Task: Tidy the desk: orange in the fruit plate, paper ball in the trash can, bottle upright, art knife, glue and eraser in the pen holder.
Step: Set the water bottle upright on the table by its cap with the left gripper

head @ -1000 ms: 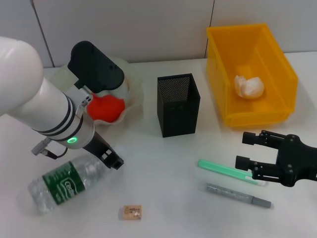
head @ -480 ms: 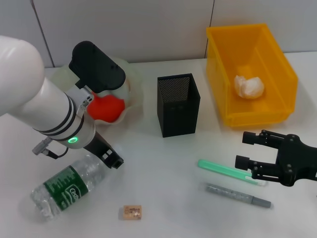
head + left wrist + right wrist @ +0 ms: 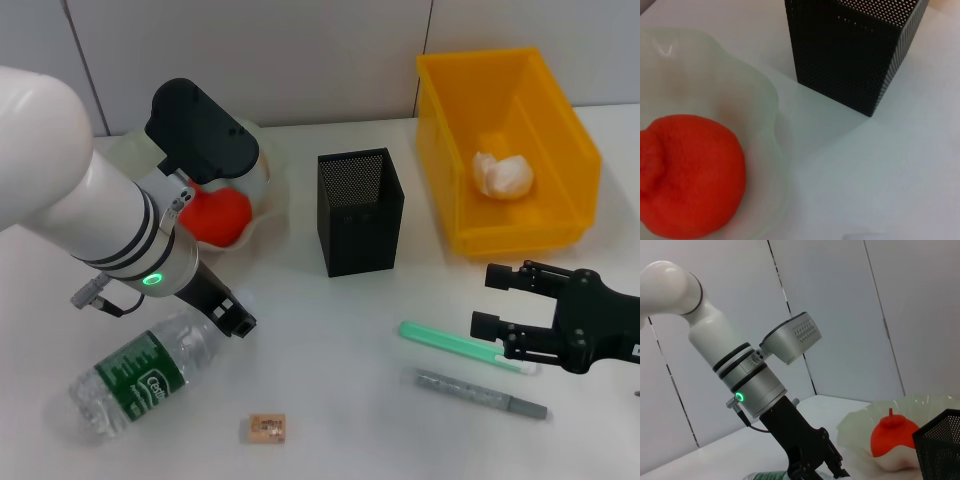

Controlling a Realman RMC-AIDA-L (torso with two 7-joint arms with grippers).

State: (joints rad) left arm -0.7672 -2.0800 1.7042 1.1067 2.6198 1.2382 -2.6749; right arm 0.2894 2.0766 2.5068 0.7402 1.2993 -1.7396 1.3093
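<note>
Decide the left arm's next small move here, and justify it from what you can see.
Probably keep lifting the neck end: the left pincer is at the top of the bottle, which lies tilted on the table, not upright. The right pincer waits open near the green stick.

We've got a chunky white left arm (image 3: pixel 75 205) with black bands, a green light, a boxy camera housing, and all-black grippers (image 3: pixel 238 322) on both sides.
</note>
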